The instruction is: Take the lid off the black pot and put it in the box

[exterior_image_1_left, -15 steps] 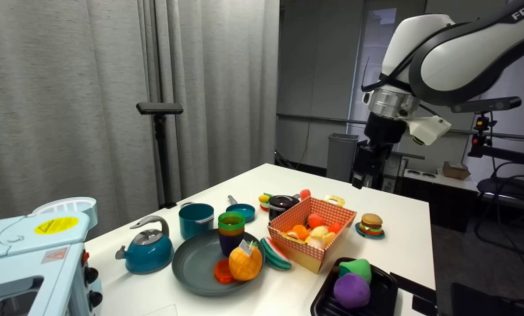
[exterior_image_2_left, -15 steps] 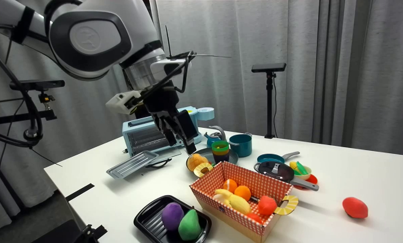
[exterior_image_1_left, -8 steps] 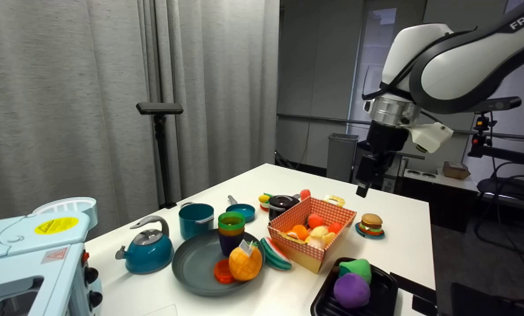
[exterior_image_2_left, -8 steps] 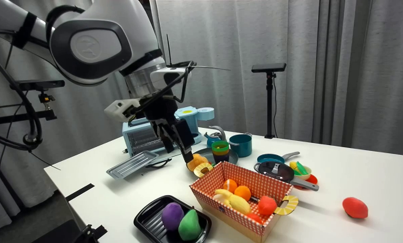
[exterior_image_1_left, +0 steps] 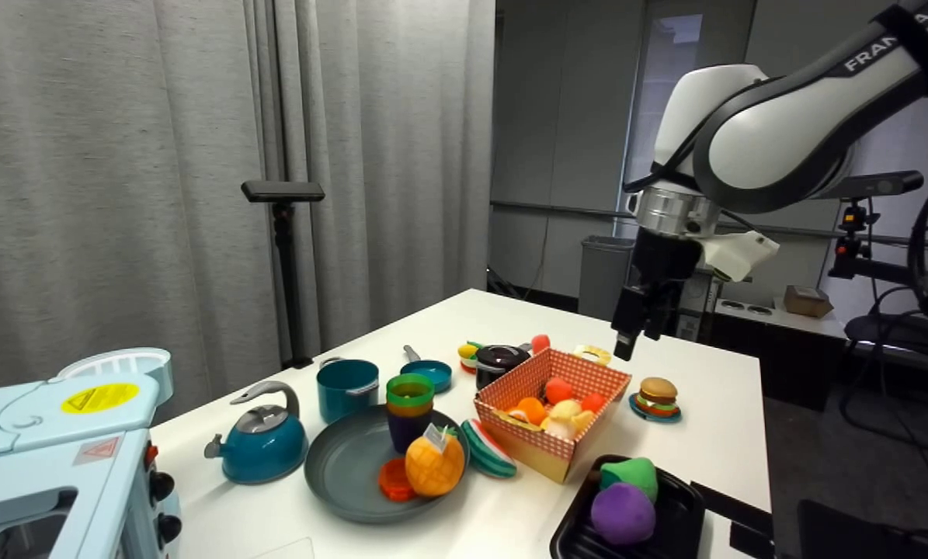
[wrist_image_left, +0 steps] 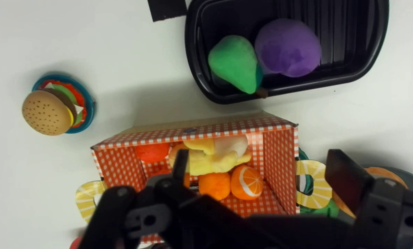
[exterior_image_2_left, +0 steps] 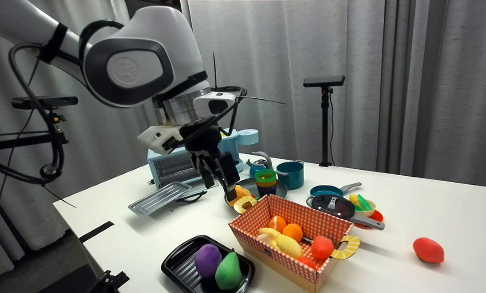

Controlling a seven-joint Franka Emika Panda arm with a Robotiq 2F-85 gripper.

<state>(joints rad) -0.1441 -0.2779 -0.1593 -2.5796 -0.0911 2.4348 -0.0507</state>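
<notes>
The small dark round lid (exterior_image_1_left: pixel 502 356) sits on the black pot (exterior_image_1_left: pixel 488 379), behind the box in an exterior view. The lid also shows in an exterior view (exterior_image_2_left: pixel 330 205), on the pot with a grey handle. The box (exterior_image_1_left: pixel 523 452) is an orange-brown crate with red checkered lining and toy fruit inside; it also shows in an exterior view (exterior_image_2_left: pixel 276 260) and the wrist view (wrist_image_left: pixel 281 162). My gripper (wrist_image_left: pixel 261 162) is open and empty above the box, fingers wide apart. It also shows in both exterior views (exterior_image_1_left: pixel 639 340) (exterior_image_2_left: pixel 220 189), apart from the lid.
A black tray (exterior_image_1_left: pixel 675 522) with purple and green toys stands near the box. A toy burger (exterior_image_1_left: pixel 657 394) sits beside it. A dark green plate (exterior_image_1_left: pixel 339 489) holds cups and a pineapple. A teal pot (exterior_image_2_left: pixel 290 176), teal pan (exterior_image_2_left: pixel 326 190) and red toy (exterior_image_2_left: pixel 428 250) are around.
My gripper has moved down. It has hardly shifted sideways. The lid, black pot and box have not moved.
</notes>
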